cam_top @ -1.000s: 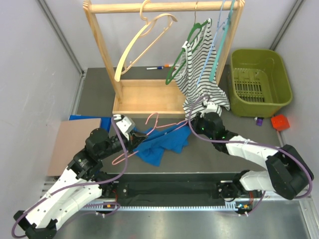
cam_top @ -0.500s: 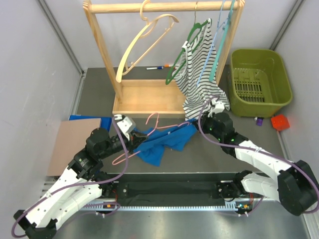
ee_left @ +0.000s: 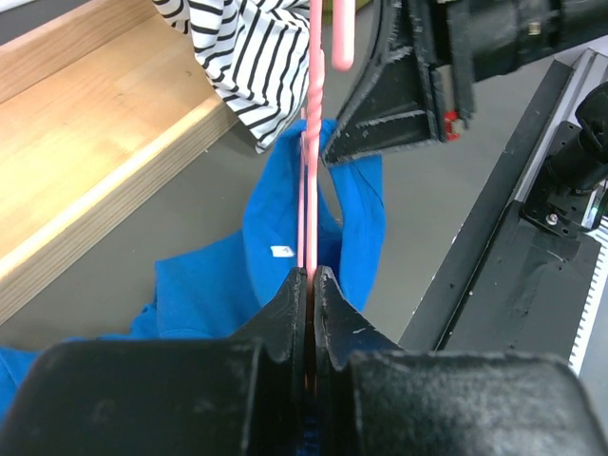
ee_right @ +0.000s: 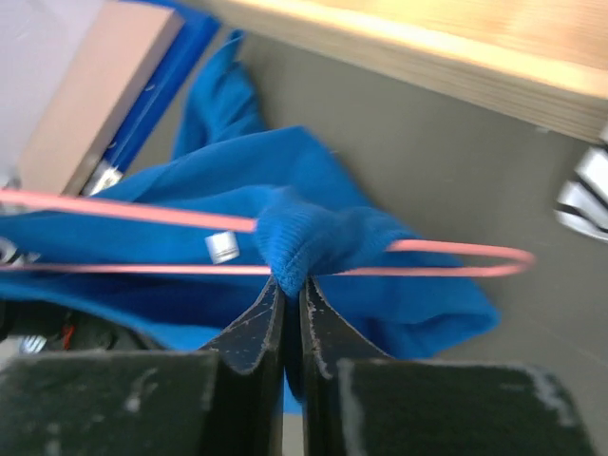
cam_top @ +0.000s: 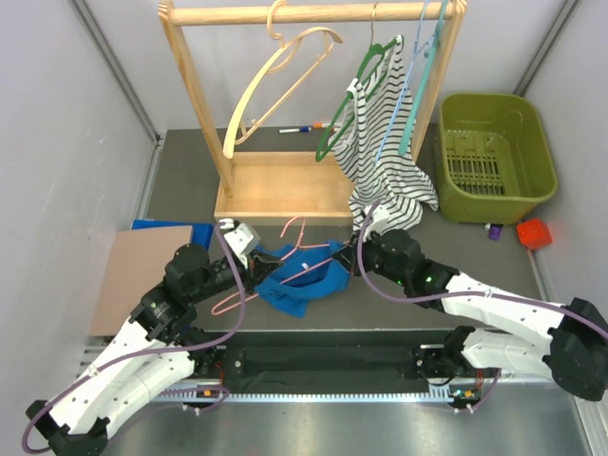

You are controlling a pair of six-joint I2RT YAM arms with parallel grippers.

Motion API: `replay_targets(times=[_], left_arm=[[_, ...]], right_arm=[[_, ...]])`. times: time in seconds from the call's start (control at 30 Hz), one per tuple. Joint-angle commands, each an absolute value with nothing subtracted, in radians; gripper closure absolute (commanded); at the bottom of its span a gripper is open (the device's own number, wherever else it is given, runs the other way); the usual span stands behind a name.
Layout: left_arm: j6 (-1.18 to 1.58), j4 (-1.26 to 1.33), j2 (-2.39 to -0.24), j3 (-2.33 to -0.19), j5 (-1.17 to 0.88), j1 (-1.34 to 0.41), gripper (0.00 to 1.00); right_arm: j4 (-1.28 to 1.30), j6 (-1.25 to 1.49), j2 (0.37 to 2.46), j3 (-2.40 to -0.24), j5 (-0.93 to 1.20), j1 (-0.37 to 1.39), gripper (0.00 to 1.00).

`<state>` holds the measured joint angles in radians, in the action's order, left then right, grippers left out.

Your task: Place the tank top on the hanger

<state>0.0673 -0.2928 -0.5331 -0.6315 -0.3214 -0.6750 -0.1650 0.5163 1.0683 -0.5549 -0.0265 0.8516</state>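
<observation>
The royal-blue tank top [cam_top: 302,278] is held up bunched over the table between the arms, and shows in the left wrist view [ee_left: 285,237] and right wrist view [ee_right: 313,237]. The thin pink wire hanger [cam_top: 285,256] crosses over it; it also shows in the left wrist view [ee_left: 309,190] and right wrist view [ee_right: 142,211]. My left gripper [cam_top: 255,268] is shut on the hanger's wire [ee_left: 308,280]. My right gripper [cam_top: 353,255] is shut on a fold of the tank top [ee_right: 292,285], which wraps over the hanger's wires.
A wooden garment rack [cam_top: 275,185] stands behind, holding a cream wooden hanger [cam_top: 275,76], a green hanger [cam_top: 356,95] and a black-and-white striped top [cam_top: 385,152]. A green basket [cam_top: 494,157] is at the right. A brown board [cam_top: 142,275] lies at the left.
My right gripper has moved left toward the left gripper with the tank top's fold, bunching the fabric over the hanger. The left gripper has held still.
</observation>
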Motion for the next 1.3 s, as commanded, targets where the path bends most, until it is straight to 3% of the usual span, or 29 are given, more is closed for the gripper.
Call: replay_targets(times=[0.0,0.07,0.1,0.13,0.23,0.47,0.7,0.93,1.27], left_arm=[[0.052,-0.212,-0.528,-0.638,-0.353,-0.673,1.00],[0.052,-0.207,-0.529,-0.641,-0.360,-0.673,1.00],[0.052,-0.212,-0.528,-0.641,-0.373,-0.672,1.00],[0.052,-0.210,-0.525,-0.644,-0.385,-0.673,1.00],[0.049,-0.207,-0.515,-0.650,-0.423,-0.672,1.00],[0.086,-0.169,-0.528,-0.696,-0.676,-0.672,1.00],[0.078,-0.176,-0.575,-0.794,-0.833,-0.669,1.00],[-0.035,-0.296,-0.610,-0.885,-0.847,-0.664,1.00],[-0.110,-0.406,-0.621,-0.927,-0.815,-0.660,1.00]], right_arm=[[-0.107,0.482,1.013,-0.638,-0.080,0.936,0.83],[-0.058,0.474,0.944,-0.637,-0.097,0.936,0.61],[-0.034,0.450,0.922,-0.640,-0.104,0.936,0.39],[0.033,0.431,0.887,-0.655,-0.104,0.936,0.29],[0.180,0.359,0.809,-0.702,-0.139,0.936,0.10],[0.290,0.198,0.608,-0.727,-0.170,0.936,0.06],[0.322,0.097,0.606,-0.727,0.041,0.939,0.15],[0.287,0.057,0.551,-0.707,0.268,0.940,0.19],[0.334,0.058,0.456,-0.722,0.311,0.943,0.21]])
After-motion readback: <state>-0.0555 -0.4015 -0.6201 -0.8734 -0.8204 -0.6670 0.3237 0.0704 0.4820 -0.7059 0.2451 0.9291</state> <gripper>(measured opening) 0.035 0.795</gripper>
